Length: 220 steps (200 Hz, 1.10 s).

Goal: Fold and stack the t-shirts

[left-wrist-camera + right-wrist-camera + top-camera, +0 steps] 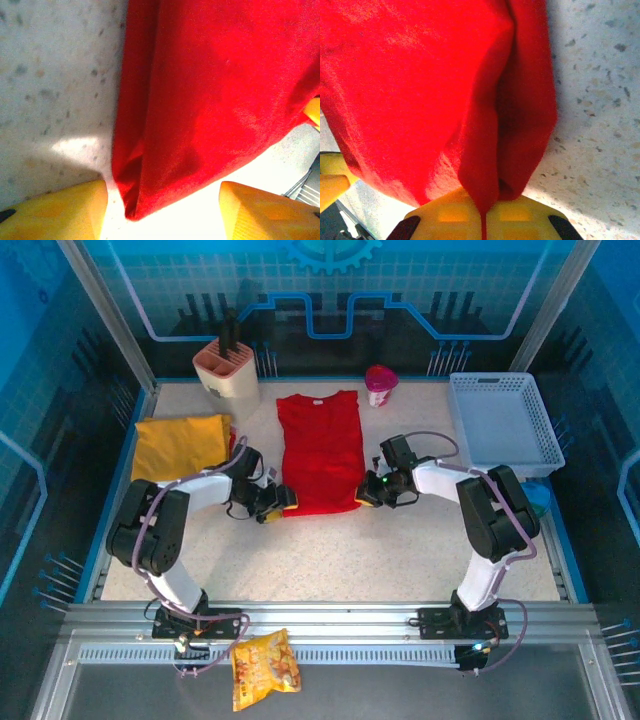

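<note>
The red t-shirt [320, 450] lies flat in the middle of the table, its sides folded in to a narrow strip, collar at the far end. The mustard yellow t-shirt [180, 445] lies folded at the left. My left gripper [283, 503] is at the red shirt's near left corner. In the left wrist view that gripper [162, 195] stands open, with the corner of the red cloth [210, 100] between its yellow fingers [60, 212], not pinched. My right gripper [362, 496] is at the near right corner; the right wrist view shows it [484, 212] shut on a fold of red cloth [420, 90].
A beige utensil holder [228, 370] and a pink cup [380, 385] stand at the back. A white lattice basket [503, 420] sits at the right. A yellow-orange snack bag [265, 668] lies on the metal rail in front of the arm bases.
</note>
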Each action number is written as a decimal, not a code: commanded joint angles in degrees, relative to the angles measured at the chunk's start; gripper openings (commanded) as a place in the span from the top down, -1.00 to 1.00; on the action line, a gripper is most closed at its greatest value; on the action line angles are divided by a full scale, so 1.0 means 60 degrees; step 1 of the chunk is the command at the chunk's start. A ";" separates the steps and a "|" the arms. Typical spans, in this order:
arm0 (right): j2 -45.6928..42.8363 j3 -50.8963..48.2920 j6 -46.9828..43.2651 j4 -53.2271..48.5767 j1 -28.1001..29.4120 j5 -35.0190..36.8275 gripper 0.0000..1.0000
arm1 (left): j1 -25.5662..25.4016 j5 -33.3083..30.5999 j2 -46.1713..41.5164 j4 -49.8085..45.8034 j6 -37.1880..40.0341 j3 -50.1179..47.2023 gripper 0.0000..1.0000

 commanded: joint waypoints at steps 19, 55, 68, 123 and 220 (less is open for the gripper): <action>-0.0234 0.0277 0.0622 0.0428 -0.0126 -0.0465 0.95 | -0.0036 0.0194 -0.0340 -0.0764 0.0003 -0.0204 -0.35; -0.0263 0.0151 0.0946 0.0752 -0.0141 -0.0616 0.97 | -0.0101 0.1407 -0.0089 0.1531 -0.1721 -0.0800 -0.40; -0.0266 0.0081 0.1072 0.0887 -0.0140 -0.0718 0.97 | -0.0203 0.1438 -0.0058 0.2024 -0.2269 -0.0988 -0.42; -0.0412 -0.0133 0.1702 0.1500 -0.0158 -0.1062 1.00 | -0.0750 0.1558 0.0004 0.3133 -0.3675 -0.1395 -0.46; -0.0438 -0.0393 0.2038 0.1963 -0.0286 -0.1245 1.00 | -0.1166 0.0880 0.0714 0.4250 -0.4710 -0.1800 -0.19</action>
